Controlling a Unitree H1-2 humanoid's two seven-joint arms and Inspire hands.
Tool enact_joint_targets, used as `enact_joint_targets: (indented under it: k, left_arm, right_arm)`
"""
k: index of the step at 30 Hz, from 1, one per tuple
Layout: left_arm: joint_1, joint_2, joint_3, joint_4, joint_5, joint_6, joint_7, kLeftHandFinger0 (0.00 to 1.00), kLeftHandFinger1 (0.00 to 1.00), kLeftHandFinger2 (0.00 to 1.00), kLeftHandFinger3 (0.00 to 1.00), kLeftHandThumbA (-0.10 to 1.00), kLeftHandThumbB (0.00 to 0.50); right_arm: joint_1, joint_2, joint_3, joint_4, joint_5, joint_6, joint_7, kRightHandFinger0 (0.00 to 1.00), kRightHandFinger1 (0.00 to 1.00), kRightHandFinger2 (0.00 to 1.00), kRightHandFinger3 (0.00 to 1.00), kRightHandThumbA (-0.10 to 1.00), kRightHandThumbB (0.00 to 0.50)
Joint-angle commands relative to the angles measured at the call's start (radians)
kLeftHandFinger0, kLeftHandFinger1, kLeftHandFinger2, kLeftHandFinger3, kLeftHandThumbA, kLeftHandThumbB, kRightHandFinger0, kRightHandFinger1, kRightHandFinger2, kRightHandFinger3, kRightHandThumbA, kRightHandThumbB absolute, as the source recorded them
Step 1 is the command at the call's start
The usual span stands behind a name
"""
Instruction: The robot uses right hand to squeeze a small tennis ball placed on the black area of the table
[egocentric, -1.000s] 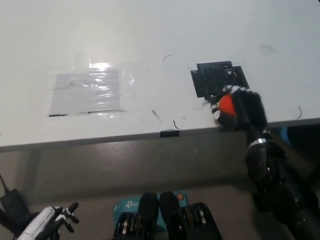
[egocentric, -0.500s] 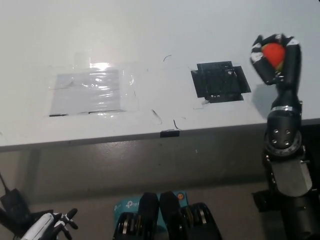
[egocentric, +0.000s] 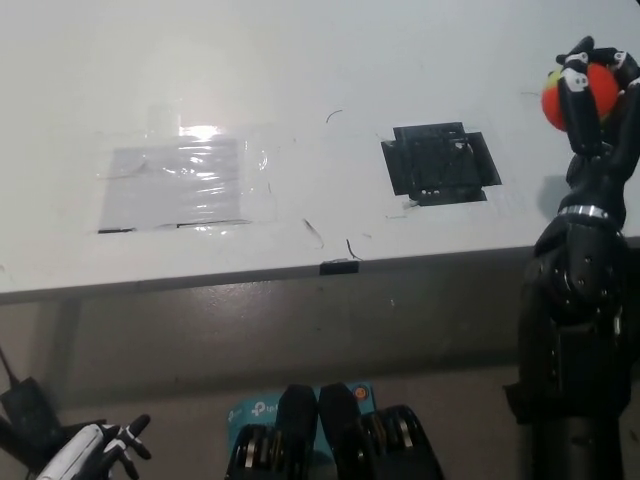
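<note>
Since a second ago the right hand has risen off the black patch and swung to the far right, fingers wrapped tight around the orange ball, held above the white surface. Nothing lies on the black patch. A shiny taped sheet lies well left. The left hand hangs low below the surface edge, fingers spread.
</note>
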Motion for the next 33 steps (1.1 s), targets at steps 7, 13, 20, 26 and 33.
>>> enact_joint_targets:
  k: [7,13,20,26,33]
  left_arm:
    - [0.001,0.013,0.013,-0.026,-0.004,-0.025,-0.001,0.18,0.18,0.41,0.47,1.0,0.483]
    - [-0.01,0.014,0.009,-0.019,-0.003,-0.028,-0.006,0.18,0.19,0.4,0.48,1.0,0.482]
    - [-0.003,0.019,0.008,-0.027,-0.005,-0.013,-0.011,0.2,0.19,0.4,0.48,1.0,0.491]
    - [-0.013,0.019,0.003,-0.012,0.0,-0.027,-0.01,0.14,0.15,0.37,0.48,1.0,0.489]
    - [-0.021,0.027,-0.005,-0.033,0.01,-0.001,-0.02,0.21,0.21,0.41,0.51,1.0,0.481]
  right_arm:
    - [0.026,0.015,0.001,-0.054,0.077,0.024,0.018,0.0,0.0,0.07,0.07,-0.1,0.17]
    - [0.02,-0.117,0.171,0.039,-0.142,0.007,0.086,0.0,0.0,0.21,0.15,-0.1,0.239]
    - [-0.05,-0.352,0.472,0.205,-0.405,0.134,0.209,0.0,0.11,0.46,0.29,-0.1,0.215]
    - [-0.125,-0.441,0.67,0.397,-0.578,0.118,0.168,0.0,0.14,0.57,0.31,-0.1,0.175]
    - [-0.183,-0.476,0.849,0.616,-0.692,0.072,0.084,0.0,0.25,0.47,0.19,-0.1,0.013]
